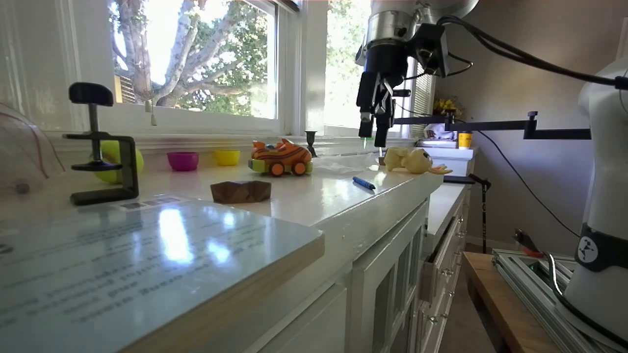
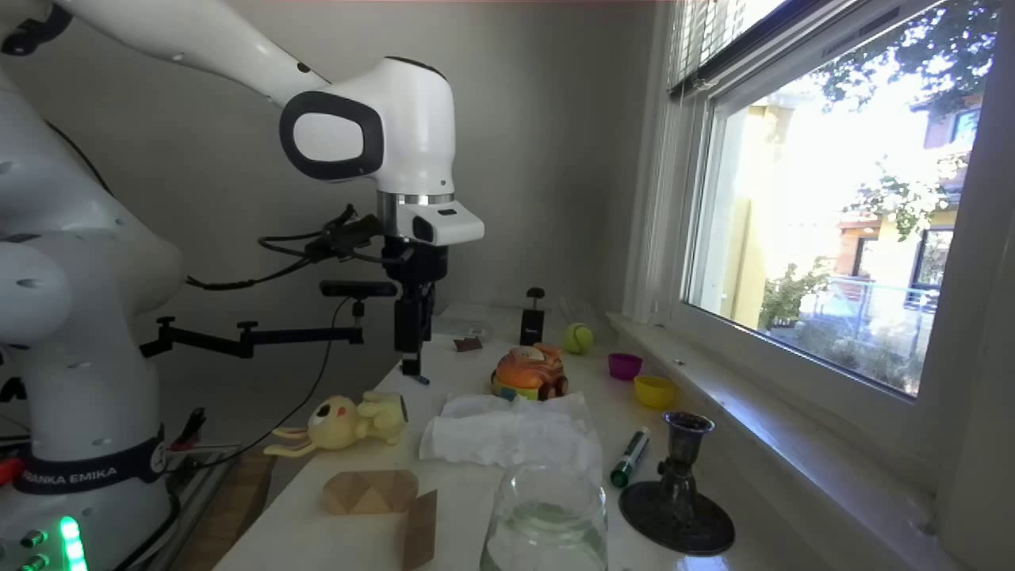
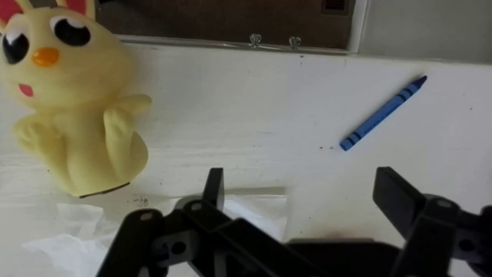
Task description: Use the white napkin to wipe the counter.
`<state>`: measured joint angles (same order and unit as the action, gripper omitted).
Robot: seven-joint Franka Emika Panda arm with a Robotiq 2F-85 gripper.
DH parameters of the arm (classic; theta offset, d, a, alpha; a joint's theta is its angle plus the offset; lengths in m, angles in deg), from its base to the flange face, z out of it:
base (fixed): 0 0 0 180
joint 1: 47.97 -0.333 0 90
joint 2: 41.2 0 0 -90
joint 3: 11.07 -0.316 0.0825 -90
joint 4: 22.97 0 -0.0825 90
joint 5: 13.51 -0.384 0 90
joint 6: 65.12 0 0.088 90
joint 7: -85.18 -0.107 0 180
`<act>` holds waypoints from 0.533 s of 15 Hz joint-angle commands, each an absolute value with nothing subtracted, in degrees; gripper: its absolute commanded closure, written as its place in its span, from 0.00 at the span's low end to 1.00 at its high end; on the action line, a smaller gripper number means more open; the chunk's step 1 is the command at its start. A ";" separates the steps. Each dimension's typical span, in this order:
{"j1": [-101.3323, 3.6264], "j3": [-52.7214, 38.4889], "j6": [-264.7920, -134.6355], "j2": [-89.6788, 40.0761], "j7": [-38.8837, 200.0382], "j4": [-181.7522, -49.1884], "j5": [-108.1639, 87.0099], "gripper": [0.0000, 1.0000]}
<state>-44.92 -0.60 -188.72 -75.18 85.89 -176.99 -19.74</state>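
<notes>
Creases run all over the white napkin (image 2: 511, 432) that we see in an exterior view; it lies thin and crumpled on the counter (image 2: 460, 507), between the yellow rabbit toy (image 2: 361, 424) and the green marker (image 2: 630, 457). The glass jar (image 2: 547, 519), itself cut off below, stands before part of the napkin's near border. The arm (image 2: 416, 127) reaches in from the left edge, bends, and its gripper (image 2: 412, 363) points straight down over the counter; from here we cannot judge its opening.

In the wrist view we find two pieces of the napkin, one ragged, one partly covered by a finger (image 3: 214, 188). Both fingers stand wide apart and hold nothing.

In an exterior view we recognise the napkin only with difficulty, as a pale patch near the orange toy car (image 1: 282, 158); the top edge cuts away part of the arm.
</notes>
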 commanded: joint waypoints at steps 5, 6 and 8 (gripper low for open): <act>-39.83 -2.99 -191.53 -75.47 86.08 -176.87 -14.85 0.00; -39.21 -2.89 -192.24 -75.37 86.03 -176.87 -14.22 0.00; -37.72 -2.73 -193.53 -74.95 85.45 -176.92 -12.72 0.00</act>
